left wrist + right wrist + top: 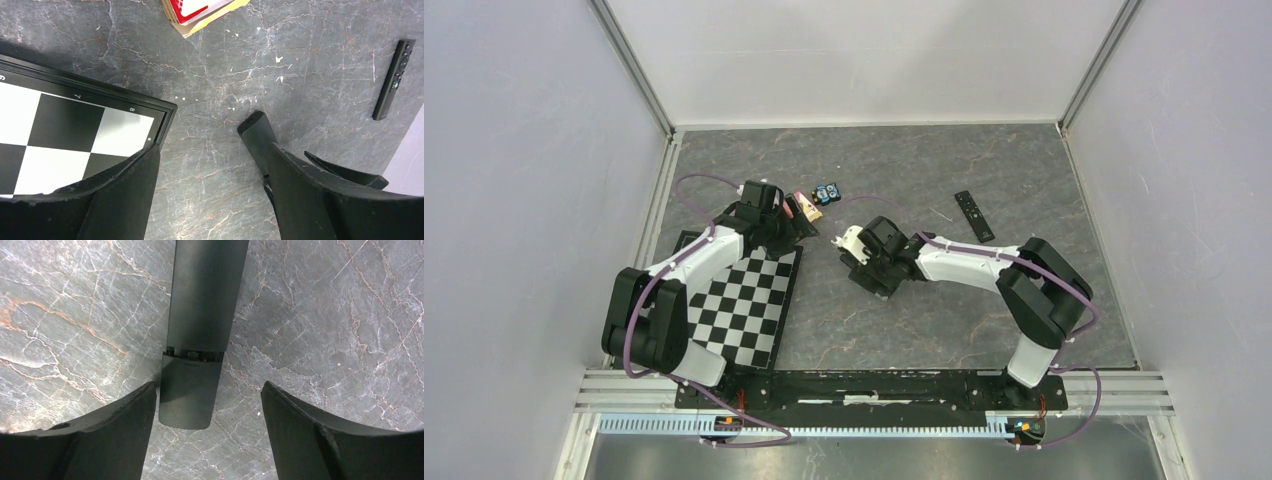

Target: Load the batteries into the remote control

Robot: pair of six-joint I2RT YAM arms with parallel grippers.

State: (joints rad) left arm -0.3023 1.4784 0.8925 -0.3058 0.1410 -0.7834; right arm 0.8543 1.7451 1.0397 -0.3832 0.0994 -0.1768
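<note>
A black remote (205, 295) lies back up on the grey table, its battery cover (187, 390) slid partly off at the seam. My right gripper (207, 395) is open just above it, the cover end beside its left finger. In the top view my right gripper (844, 243) hides this remote. My left gripper (210, 165) is open and empty; one end of the remote (256, 132) shows by its right finger. A second black remote (974, 215) lies far right, also in the left wrist view (395, 80). No battery cells show.
A red-and-yellow packet (806, 205) and a blue-and-black gadget (827, 192) lie behind the left gripper; the packet also shows in the left wrist view (200, 10). A checkerboard (744, 295) lies front left, its corner under the left gripper (75, 135). Walls enclose the table.
</note>
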